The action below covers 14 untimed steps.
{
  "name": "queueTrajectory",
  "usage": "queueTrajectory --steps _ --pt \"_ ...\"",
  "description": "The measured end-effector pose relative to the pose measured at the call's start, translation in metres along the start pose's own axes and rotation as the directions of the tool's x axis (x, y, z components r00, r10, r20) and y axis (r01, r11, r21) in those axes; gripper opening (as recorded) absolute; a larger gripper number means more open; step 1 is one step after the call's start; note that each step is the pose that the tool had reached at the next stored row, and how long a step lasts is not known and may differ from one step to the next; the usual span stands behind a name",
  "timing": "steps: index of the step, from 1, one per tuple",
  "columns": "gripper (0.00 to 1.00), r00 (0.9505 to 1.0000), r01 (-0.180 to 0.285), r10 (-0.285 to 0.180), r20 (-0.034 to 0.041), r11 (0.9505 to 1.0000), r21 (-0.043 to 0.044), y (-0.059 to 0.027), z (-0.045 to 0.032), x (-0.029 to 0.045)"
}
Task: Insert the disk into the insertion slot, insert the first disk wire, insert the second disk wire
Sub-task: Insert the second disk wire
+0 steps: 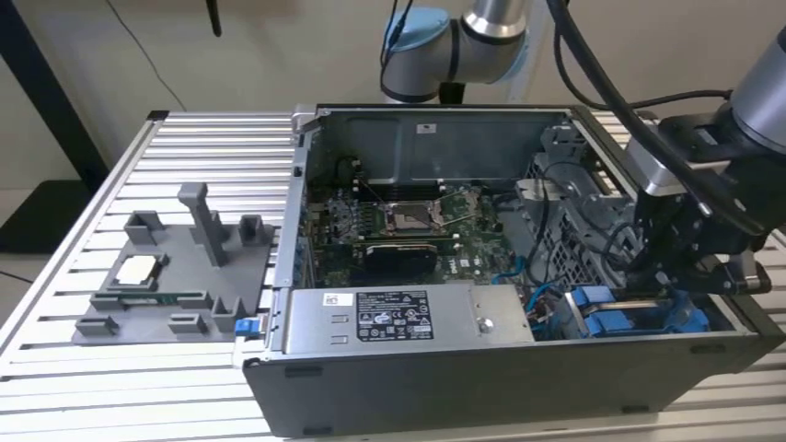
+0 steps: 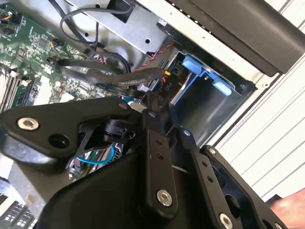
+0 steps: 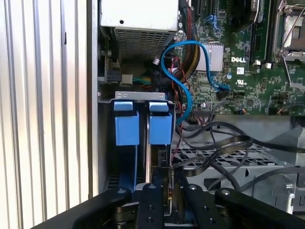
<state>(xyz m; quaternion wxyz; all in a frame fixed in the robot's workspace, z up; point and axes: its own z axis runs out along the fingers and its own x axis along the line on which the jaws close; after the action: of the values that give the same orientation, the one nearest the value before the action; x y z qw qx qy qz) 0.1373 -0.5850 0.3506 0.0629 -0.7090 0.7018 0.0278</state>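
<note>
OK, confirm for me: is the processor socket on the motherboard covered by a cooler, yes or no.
No. In the exterior view the processor socket on the motherboard lies bare, its metal frame showing with no cooler over it.

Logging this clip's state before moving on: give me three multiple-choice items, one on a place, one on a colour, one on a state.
1. In the exterior view, the claw is: A raised high overhead; B down at the drive bay on that view's right; C far on that view's left.
2. The carrier tabs in the first wrist view are: A red; B blue; C yellow.
3. The computer case is: A closed; B open, motherboard showing; C upside down.
Answers: B, it reaches into that corner; B, both tabs are blue; B, no panel covers the board.
</note>
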Motion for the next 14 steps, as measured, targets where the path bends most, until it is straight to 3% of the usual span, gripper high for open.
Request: queueTrajectory --steps 10,14 --pt "0.24 1.0000 -0.001 0.001 0.0000 1.0000 0.0001 -0.0008 -0.0157 -0.0020" --pt "0.24 1.0000 -0.001 0.001 0.0000 1.0000 0.0001 -0.0009 -0.0172 -0.0022"
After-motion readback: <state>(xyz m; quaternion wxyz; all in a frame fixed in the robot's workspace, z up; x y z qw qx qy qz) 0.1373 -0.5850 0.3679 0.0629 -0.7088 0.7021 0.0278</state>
